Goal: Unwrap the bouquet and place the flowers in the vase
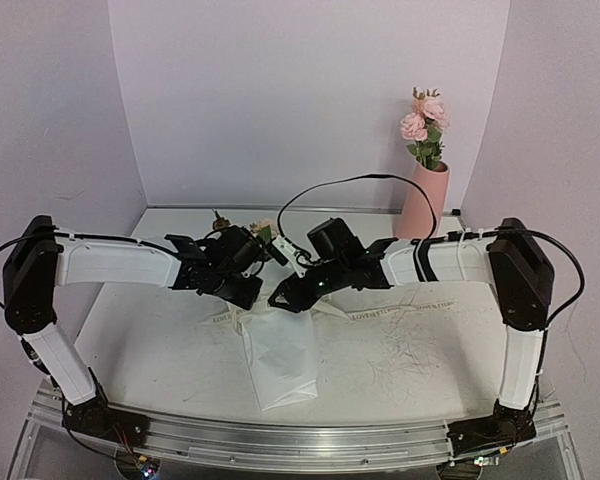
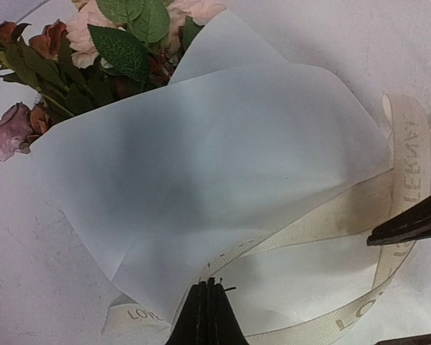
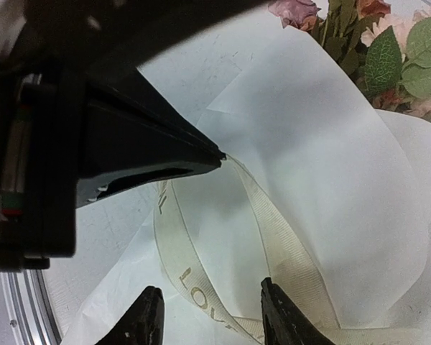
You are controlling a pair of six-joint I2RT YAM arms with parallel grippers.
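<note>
We see the paper (image 2: 223,180) as thin, smooth, matt white, softly creased. The ribbon (image 2: 409,144) is woven cream cloth with a fine ribbed weave and a slight sheen, and its letters are printed in dull brown. The roses (image 2: 11,133) look like soft fabric. The leaves (image 2: 118,50) are veined and matt, plastic or cloth, we cannot tell which. The vase (image 1: 423,200) is smooth and matt. The table (image 1: 430,340) is matt white, scuffed with fine scratches. The rail (image 1: 280,440) is brushed metal. The left pincer (image 2: 208,287) is matt black.
</note>
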